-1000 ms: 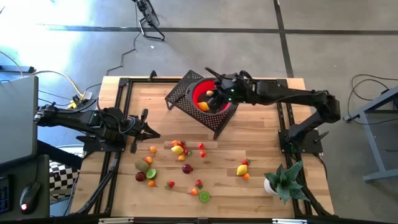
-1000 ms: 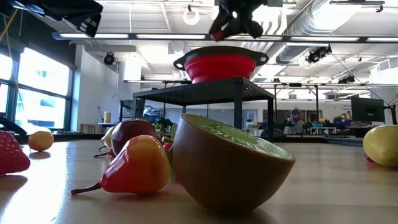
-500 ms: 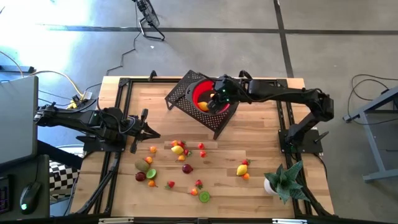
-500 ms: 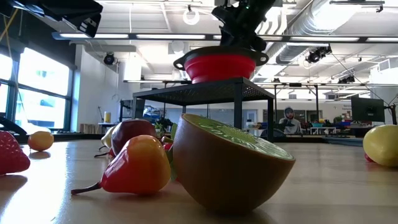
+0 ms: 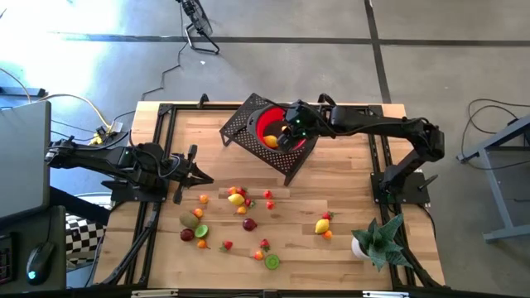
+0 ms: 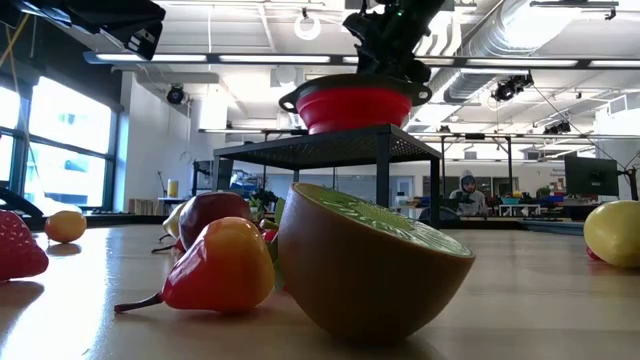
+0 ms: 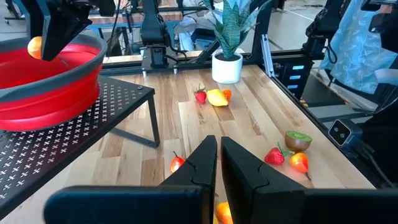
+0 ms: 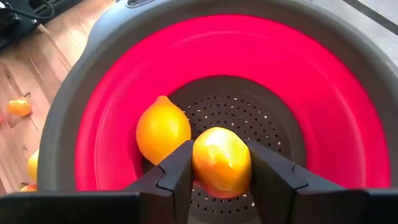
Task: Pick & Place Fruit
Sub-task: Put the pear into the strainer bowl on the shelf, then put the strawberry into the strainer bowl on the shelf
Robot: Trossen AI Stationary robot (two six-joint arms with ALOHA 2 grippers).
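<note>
While inside the red bowl's (image 8: 348, 155) rim, right gripper (image 8: 219, 167) clamps a yellow-orange fruit (image 8: 221, 160)

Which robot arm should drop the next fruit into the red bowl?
The right. Its gripper is over the red bowl, holding a yellow-orange fruit between its fingers, above a lemon inside. The left gripper is shut and empty, high over the table.

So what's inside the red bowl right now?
A yellow lemon lies on the red bowl's perforated base. The right pincer holds a yellow-orange fruit just above it; whatever lies beneath that fruit is hidden.
</note>
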